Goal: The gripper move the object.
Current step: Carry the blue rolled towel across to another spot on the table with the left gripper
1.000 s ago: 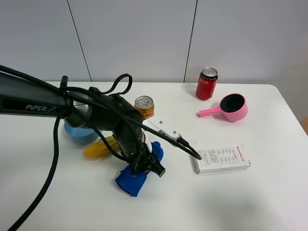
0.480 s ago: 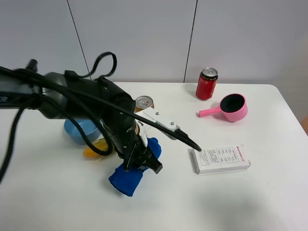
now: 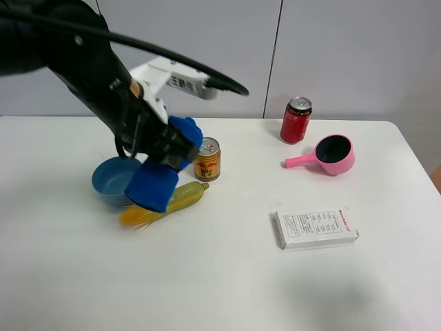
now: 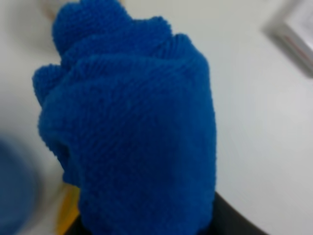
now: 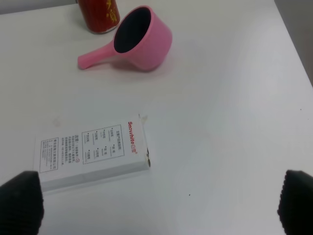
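A second ago the left pincer [image 3: 164,153] was down on the counter [image 3: 227,289], in front of the gold can [image 3: 207,158], clamped around the blue cloth bundle [image 3: 153,185]. Now arm and bundle are up off the surface and to the left of that can. So the grasp has held through the lift. By my reading the carry is under way and only the set-down is left. Where it should land is not given.

Farthest left of the gold can sits the light-blue bowl [image 3: 110,185]. The corn cob [image 3: 180,200] lies just left of and in front of the can, now uncovered. The bundle hangs in the air over the cob and the bowl's near rim, just left of the can and touching neither. The left pincer is clenched on the bundle's cinched middle, one lobe sticking out above the fingers and the longer one drooping below. In the left wrist view the cloth fills about half the picture.

Well to the right of the can, the right pincer [image 5: 157,200] is spread wide with nothing in it, near the white box [image 5: 93,152].
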`<state>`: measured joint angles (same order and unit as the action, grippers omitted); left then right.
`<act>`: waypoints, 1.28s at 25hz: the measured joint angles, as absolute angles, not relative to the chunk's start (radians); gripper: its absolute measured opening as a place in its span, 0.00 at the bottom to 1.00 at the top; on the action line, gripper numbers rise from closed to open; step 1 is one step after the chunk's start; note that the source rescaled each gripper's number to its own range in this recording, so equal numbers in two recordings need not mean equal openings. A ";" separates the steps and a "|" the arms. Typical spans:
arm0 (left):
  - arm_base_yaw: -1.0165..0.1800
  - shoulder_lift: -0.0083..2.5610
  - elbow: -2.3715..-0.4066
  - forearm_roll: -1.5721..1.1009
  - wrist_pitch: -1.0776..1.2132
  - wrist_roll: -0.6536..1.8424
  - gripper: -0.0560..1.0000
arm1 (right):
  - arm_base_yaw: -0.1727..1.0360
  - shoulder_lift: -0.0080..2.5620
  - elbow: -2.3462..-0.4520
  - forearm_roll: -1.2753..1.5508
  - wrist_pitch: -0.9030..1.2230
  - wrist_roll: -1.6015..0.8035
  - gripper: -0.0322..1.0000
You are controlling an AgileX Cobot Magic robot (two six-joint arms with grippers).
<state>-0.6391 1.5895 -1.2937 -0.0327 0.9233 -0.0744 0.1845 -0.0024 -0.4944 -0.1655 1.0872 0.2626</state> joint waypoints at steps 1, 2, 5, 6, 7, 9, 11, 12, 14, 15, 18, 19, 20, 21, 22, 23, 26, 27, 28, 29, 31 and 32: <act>-0.602 1.588 -1.316 -0.024 0.954 -0.074 0.05 | 0.184 -0.002 -0.494 -0.165 1.087 0.263 1.00; -0.569 1.588 -1.331 -0.014 0.983 -0.073 0.05 | 0.184 -0.002 -0.494 -0.165 1.087 0.263 1.00; -0.441 1.586 -1.357 0.000 1.034 -0.067 0.05 | 0.184 -0.002 -0.494 -0.165 1.087 0.263 1.00; -0.404 1.586 -1.359 0.000 1.047 -0.067 0.05 | 0.184 -0.002 -0.494 -0.165 1.087 0.263 1.00; -0.360 1.586 -1.361 0.000 1.056 -0.067 0.05 | 0.184 -0.002 -0.494 -0.165 1.087 0.263 1.00; -0.282 1.586 -1.361 0.000 1.071 -0.059 0.05 | 0.184 -0.002 -0.494 -0.165 1.087 0.263 1.00; -0.204 1.586 -1.361 0.000 1.079 -0.044 0.05 | 0.184 -0.002 -0.494 -0.165 1.087 0.263 1.00; -0.166 1.586 -1.361 0.000 1.080 -0.040 0.05 | 0.184 -0.002 -0.494 -0.165 1.087 0.263 1.00; -0.101 1.586 -1.361 0.000 1.080 -0.034 0.05 | 0.184 -0.002 -0.494 -0.165 1.087 0.263 1.00; -0.069 1.586 -1.361 0.000 1.080 -0.032 0.05 | 0.184 -0.002 -0.494 -0.165 1.087 0.263 1.00; 0.010 1.586 -1.361 0.000 1.057 -0.020 0.05 | 0.184 -0.002 -0.494 -0.165 1.087 0.263 1.00; 0.034 1.589 -1.361 0.000 1.039 -0.016 0.05 | 0.184 -0.002 -0.494 -0.165 1.087 0.263 1.00; 0.053 1.594 -1.361 0.000 1.022 -0.014 0.05 | 0.184 -0.002 -0.494 -0.165 1.087 0.263 1.00; 0.072 1.604 -1.361 0.000 1.011 -0.009 0.05 | 0.184 -0.002 -0.494 -0.165 1.087 0.263 1.00; 0.087 1.618 -1.361 -0.006 1.004 -0.006 0.05 | 0.184 -0.002 -0.494 -0.165 1.087 0.263 1.00; 0.098 1.636 -1.361 -0.009 1.000 0.000 0.05 | 0.184 -0.002 -0.494 -0.165 1.087 0.263 1.00; 0.118 1.697 -1.361 -0.013 0.998 0.000 0.05 | 0.184 -0.002 -0.494 -0.165 1.087 0.263 1.00; 0.120 1.715 -1.361 -0.017 0.997 0.000 0.05 | 0.184 -0.002 -0.494 -0.165 1.087 0.263 1.00; 0.122 1.736 -1.361 -0.026 0.997 0.014 0.05 | 0.184 -0.002 -0.494 -0.165 1.087 0.263 1.00; 0.122 1.756 -1.361 -0.033 0.993 0.022 0.05 | 0.184 -0.002 -0.494 -0.165 1.087 0.263 1.00; 0.128 1.792 -1.361 -0.045 0.980 0.035 0.05 | 0.184 -0.002 -0.494 -0.165 1.087 0.263 1.00; 0.133 1.812 -1.361 -0.048 0.973 0.039 0.05 | 0.184 -0.002 -0.494 -0.165 1.087 0.263 1.00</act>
